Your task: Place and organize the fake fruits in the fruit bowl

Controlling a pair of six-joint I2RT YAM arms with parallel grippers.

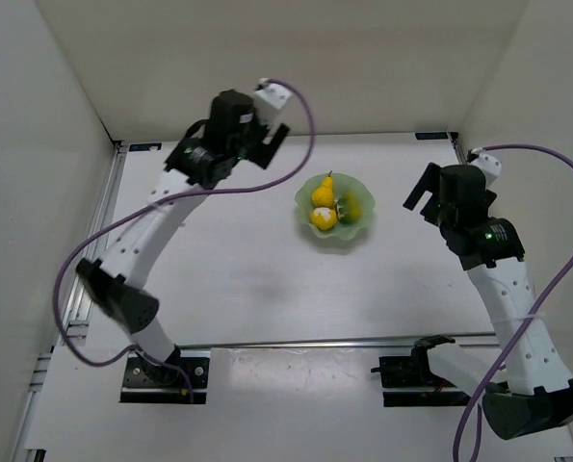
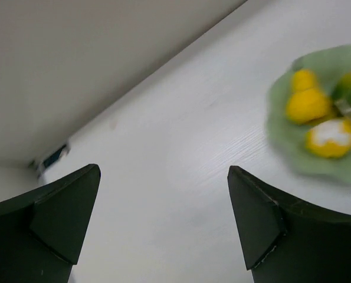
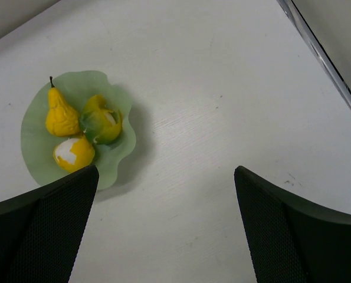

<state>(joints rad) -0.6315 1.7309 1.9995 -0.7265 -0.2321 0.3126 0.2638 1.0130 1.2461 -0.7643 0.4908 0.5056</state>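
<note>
The pale green fruit bowl (image 1: 361,223) with a wavy rim sits at the table's middle back. Inside lie three fake fruits: a yellow pear (image 1: 324,192) with a stem, a yellow-and-white part-peeled piece (image 1: 324,218), and a yellow-orange ball with a green patch (image 1: 349,204). The right wrist view shows the same bowl (image 3: 35,141), pear (image 3: 60,117), peeled piece (image 3: 74,153) and ball (image 3: 102,122). My left gripper (image 1: 272,138) hangs open and empty, up and left of the bowl. My right gripper (image 1: 421,192) stands open and empty to the bowl's right.
White walls close in the table on the left, back and right. Metal rails (image 1: 103,226) run along the left side and the back right corner (image 1: 438,136). Purple cables (image 1: 296,144) loop off both arms. The left wrist view shows the blurred bowl (image 2: 281,112) at right.
</note>
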